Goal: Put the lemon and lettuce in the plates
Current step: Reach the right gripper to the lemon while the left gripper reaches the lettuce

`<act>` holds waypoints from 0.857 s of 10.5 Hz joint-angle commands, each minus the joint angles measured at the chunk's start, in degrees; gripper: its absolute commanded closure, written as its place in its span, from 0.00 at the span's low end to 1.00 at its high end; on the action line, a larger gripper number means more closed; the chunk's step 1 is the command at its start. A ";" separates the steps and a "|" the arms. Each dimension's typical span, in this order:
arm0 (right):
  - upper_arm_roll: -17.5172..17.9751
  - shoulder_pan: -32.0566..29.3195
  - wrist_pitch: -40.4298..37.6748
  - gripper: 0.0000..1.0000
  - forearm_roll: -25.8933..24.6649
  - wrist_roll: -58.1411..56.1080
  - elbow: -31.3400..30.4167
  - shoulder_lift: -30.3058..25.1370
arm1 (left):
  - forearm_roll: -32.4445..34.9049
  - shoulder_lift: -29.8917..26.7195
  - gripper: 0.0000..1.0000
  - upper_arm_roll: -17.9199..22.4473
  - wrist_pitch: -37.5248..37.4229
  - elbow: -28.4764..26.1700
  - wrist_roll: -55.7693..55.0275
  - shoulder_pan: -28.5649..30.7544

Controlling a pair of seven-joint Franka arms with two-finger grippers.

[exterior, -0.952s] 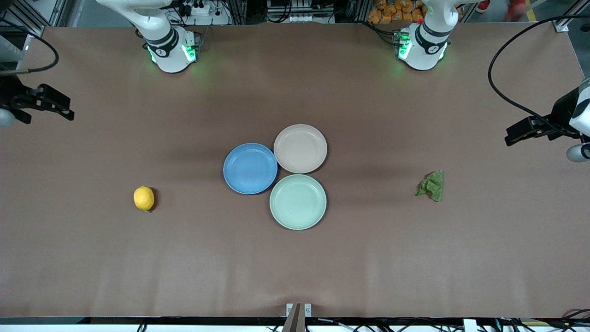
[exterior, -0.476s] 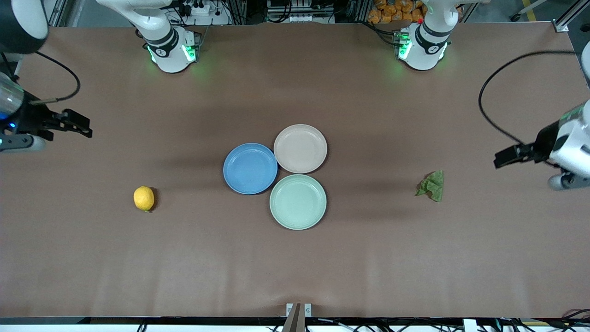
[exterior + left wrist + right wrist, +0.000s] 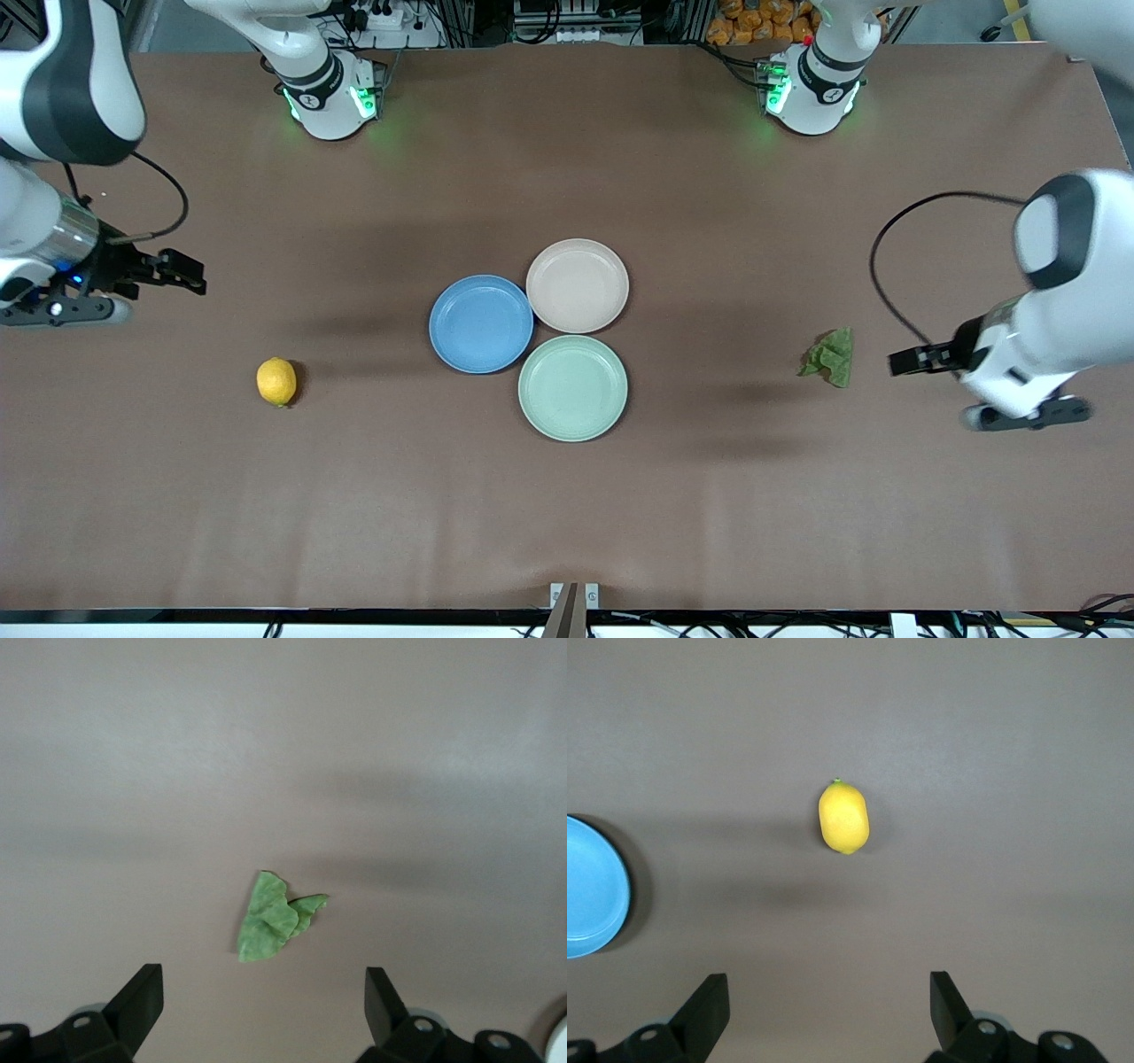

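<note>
Small oval yellow lemon (image 3: 276, 381) lies at the blue round plate's (image 3: 481, 323) eight o'clock; wrinkly green lettuce leaf (image 3: 829, 356) lies at the beige-pink round plate's (image 3: 578, 285) four o'clock. Left gripper (image 3: 264, 1005) and right gripper (image 3: 829, 1005) hover, fingers released.

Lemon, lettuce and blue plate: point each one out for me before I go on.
lemon (image 3: 276, 381), front view, middle of the yellow skin.
lettuce (image 3: 830, 357), front view, middle of the wrinkled leaf.
blue plate (image 3: 481, 323), front view, bare centre of the plate's floor.

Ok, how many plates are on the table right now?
3, touching in a cluster mid-table: the blue plate toward the right arm's end, the beige-pink plate farthest from the front camera, the mint-green plate nearest. None looks hidden.
</note>
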 commanded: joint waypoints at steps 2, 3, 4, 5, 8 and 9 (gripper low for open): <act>-0.11 0.39 10.44 0.00 -0.73 0.35 -6.79 2.40 | 1.21 5.59 0.00 0.13 4.15 -2.30 0.05 0.00; -0.11 0.39 12.39 0.00 -0.64 0.35 -7.24 4.33 | 1.21 7.26 0.00 0.13 5.73 -3.62 0.57 0.35; -0.11 0.39 14.06 0.00 -0.29 0.44 -7.25 6.70 | 1.90 7.88 0.00 0.13 7.83 -6.24 1.10 0.61; -0.03 0.39 15.64 0.00 0.14 0.44 -7.25 8.64 | 4.26 7.89 0.00 0.05 10.46 -9.14 1.45 0.61; -0.02 0.39 23.35 0.00 2.17 1.32 -9.52 12.69 | 5.07 8.77 0.00 0.05 16.29 -13.39 2.86 1.05; 0.06 0.48 29.92 0.00 2.08 1.23 -12.66 13.74 | 5.07 8.94 0.00 0.05 16.29 -13.74 3.03 1.05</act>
